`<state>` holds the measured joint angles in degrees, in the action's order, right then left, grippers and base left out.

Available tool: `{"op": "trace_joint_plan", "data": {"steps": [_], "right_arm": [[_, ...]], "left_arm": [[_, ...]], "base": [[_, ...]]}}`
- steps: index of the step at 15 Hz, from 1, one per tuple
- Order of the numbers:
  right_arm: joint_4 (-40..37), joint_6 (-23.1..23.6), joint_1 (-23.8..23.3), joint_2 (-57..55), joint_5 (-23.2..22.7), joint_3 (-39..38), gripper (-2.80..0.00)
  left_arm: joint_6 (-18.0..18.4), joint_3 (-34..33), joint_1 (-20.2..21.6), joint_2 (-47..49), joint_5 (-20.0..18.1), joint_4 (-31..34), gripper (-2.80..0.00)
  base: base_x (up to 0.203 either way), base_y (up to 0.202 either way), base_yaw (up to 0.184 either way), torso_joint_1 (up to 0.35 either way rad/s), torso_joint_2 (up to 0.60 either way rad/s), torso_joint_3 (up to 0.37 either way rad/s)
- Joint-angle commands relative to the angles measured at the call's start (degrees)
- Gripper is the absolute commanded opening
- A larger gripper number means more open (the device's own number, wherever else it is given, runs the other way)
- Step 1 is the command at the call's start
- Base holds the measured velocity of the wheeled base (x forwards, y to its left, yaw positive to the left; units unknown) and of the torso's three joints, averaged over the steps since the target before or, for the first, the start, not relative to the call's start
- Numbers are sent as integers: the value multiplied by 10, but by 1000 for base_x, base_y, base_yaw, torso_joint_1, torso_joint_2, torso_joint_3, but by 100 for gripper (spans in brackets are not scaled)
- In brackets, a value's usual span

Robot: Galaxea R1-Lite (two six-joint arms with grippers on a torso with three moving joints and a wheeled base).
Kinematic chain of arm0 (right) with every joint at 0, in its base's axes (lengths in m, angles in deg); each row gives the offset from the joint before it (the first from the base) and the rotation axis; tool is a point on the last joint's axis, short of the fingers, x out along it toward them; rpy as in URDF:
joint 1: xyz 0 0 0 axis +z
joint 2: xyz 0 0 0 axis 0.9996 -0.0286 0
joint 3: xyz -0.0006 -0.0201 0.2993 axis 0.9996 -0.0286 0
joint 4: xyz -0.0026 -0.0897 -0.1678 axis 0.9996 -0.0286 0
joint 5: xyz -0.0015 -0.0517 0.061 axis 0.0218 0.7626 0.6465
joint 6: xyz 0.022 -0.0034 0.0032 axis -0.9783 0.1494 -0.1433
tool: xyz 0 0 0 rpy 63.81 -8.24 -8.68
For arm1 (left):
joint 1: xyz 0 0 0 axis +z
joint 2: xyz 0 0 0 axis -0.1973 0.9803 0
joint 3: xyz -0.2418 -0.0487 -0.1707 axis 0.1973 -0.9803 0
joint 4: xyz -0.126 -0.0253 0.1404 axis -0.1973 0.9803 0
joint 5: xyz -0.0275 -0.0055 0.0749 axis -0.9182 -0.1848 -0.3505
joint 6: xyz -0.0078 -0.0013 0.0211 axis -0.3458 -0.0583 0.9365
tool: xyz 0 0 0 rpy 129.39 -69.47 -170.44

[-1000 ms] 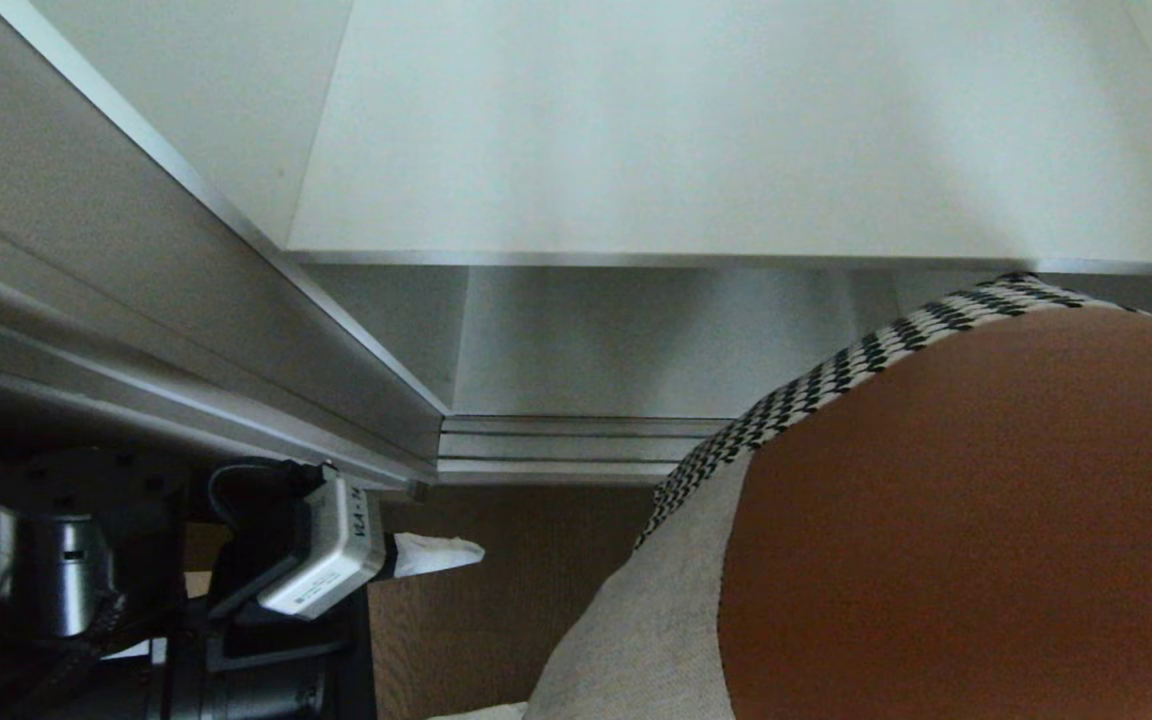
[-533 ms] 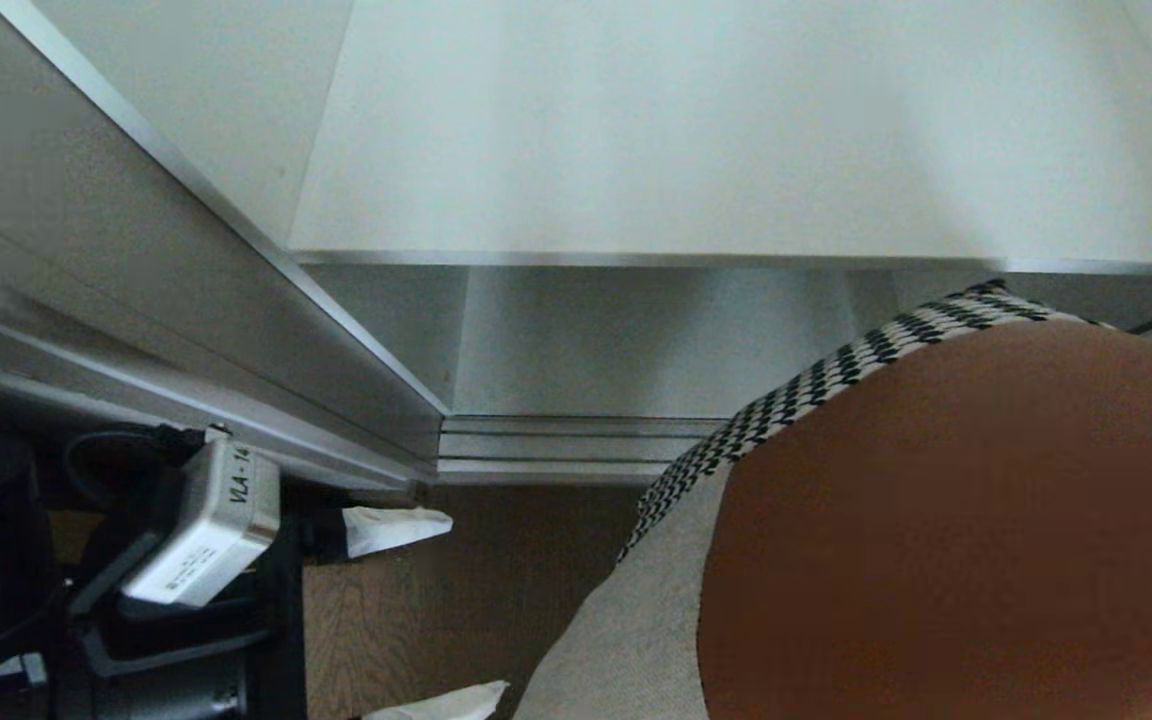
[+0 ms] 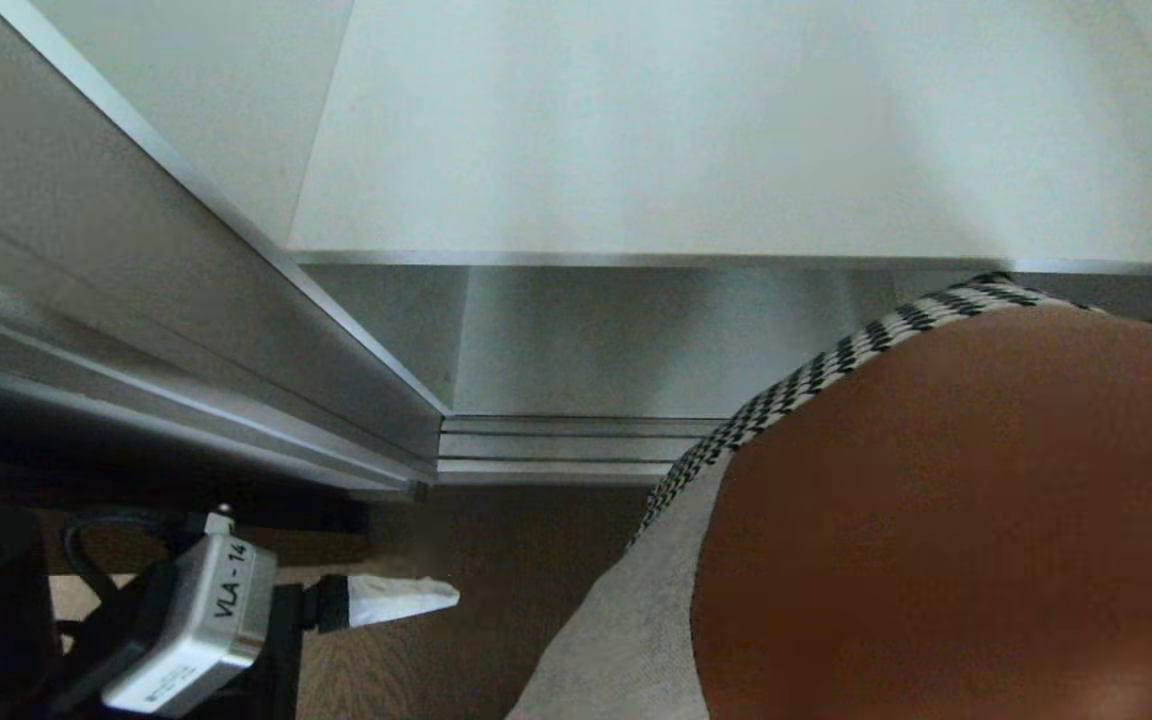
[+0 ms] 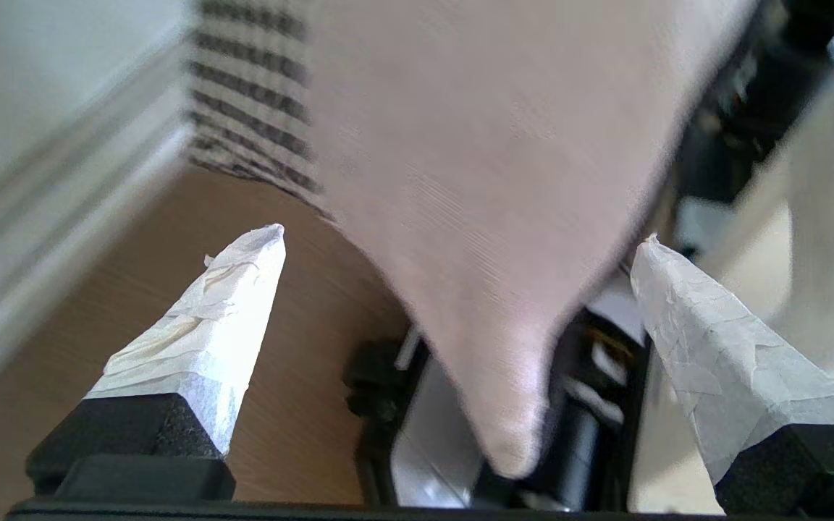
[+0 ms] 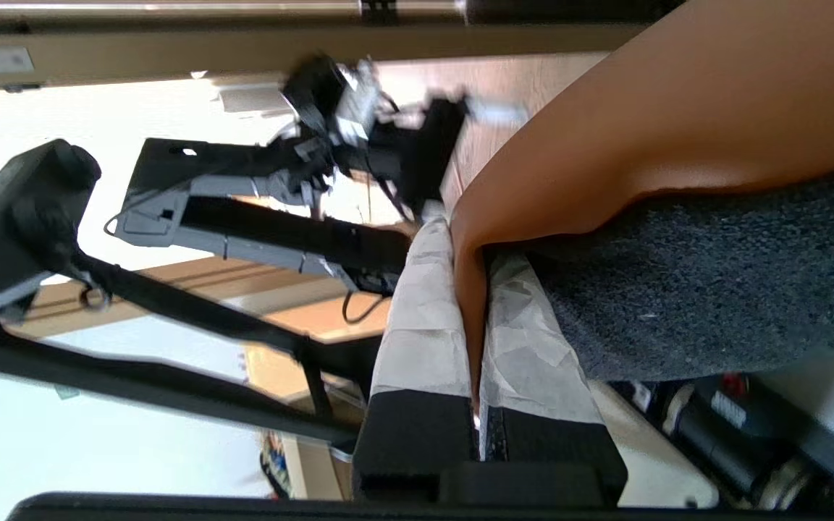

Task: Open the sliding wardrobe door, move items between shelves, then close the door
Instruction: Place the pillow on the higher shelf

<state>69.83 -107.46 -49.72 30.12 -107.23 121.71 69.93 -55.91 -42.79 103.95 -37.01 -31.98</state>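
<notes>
Right end effector (image 5: 481, 340) pinches my square rust-brown leather, cream and houndstooth patchwork cushion (image 3: 936, 520) by one thin edge; left end effector (image 4: 453, 347) gapes empty; it may slip before the white shelf (image 3: 736, 130).

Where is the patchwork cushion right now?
The cushion fills the head view's lower right, held off the floor in front of the wardrobe's bottom track, its edge pinched in the right hand.

Square patchwork cushion (image 3: 946, 520): we see smooth rust-brown leather, woven cream cloth.
White wardrobe shelf (image 3: 716, 130): matt board.
Floor (image 3: 496, 560): brown wood.
</notes>
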Motion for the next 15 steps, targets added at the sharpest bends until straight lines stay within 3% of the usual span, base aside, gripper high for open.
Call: {"op": "trace_joint_plan", "data": {"steps": [1,4,13,15], "right_arm": [[6,-2,-1,-17,-2,1,-280],[6,-2,-1,-22,-2,10,-280],[0,-16,-1,-23,-4,50,-280],[0,-25,0,-19,-6,54,-280]], "left_arm": [[28,-20,-17,27,-2,-2,0],[60,-38,-20,52,-3,-3,0],[68,-32,-19,128,11,-11,0],[63,-25,-19,156,19,-40,0]], "base": [[0,0,0,0,0,0],[0,0,0,0,0,0],[0,0,0,0,0,0],[0,0,0,0,0,0]]}}
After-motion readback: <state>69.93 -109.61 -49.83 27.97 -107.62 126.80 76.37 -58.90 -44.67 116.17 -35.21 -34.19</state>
